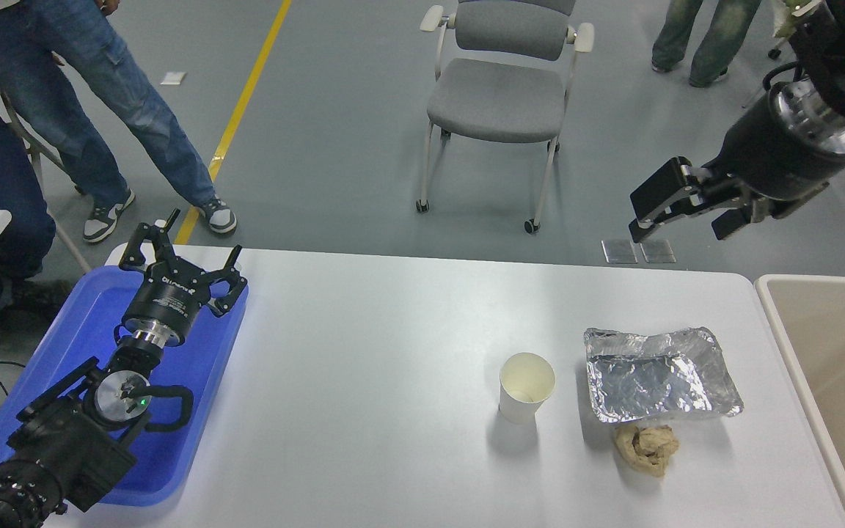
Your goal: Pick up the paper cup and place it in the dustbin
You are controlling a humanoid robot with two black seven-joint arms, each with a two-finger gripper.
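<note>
Standing tapered white paper cup

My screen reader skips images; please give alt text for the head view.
A paper cup stands upright on a white table, untouched; the open right pincer hangs high beyond the far edge. Dustbin at right; left pincer parked.

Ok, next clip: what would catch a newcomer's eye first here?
Probably the small white paper cup standing upright mid-table, beside a crinkled silver foil tray and a crumpled tan paper wad. The black right gripper hangs open high above the far right edge; the left gripper rests over a blue plastic tray.
</note>
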